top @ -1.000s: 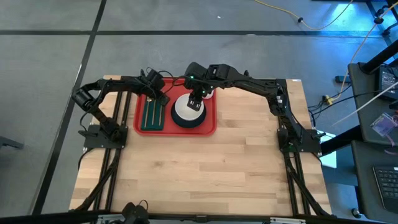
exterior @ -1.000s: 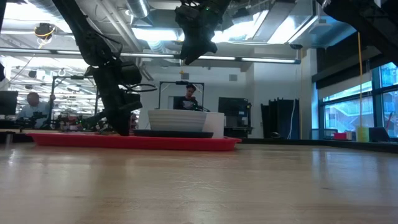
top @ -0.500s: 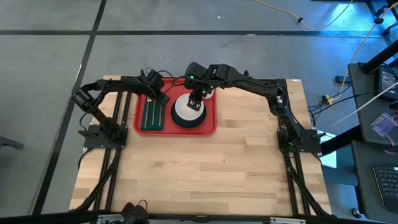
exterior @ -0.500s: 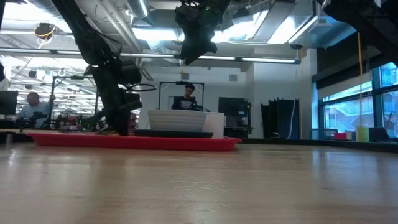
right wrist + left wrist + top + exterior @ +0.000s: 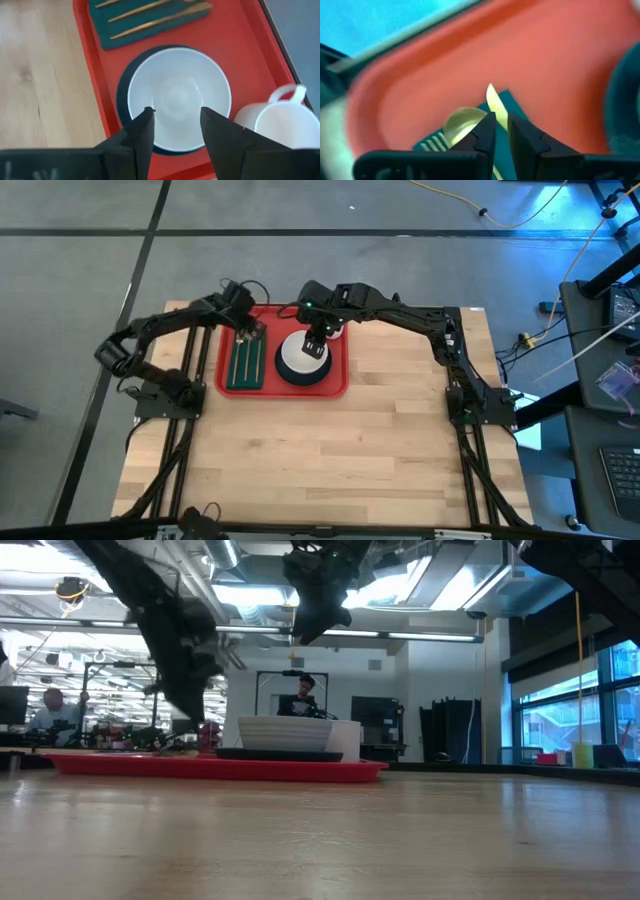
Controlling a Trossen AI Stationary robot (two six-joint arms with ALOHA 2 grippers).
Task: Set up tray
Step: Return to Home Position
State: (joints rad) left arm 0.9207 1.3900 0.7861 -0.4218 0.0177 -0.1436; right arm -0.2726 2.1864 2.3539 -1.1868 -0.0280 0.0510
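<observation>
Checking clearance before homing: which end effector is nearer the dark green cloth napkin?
Left. The left end effector hovers over the dark green cloth napkin's far end; the right end effector hangs over the round white bowl.

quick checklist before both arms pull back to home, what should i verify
1. fork, spoon and knife lie side by side on napkin: ok
2. left end effector slightly open, gripping nothing, above the knife: ok
3. right end effector open, empty, over bowl: ok
4. low view shows clear air between right end effector and bowl: ok
5. bowl and mug sit inside tray: ok
</observation>
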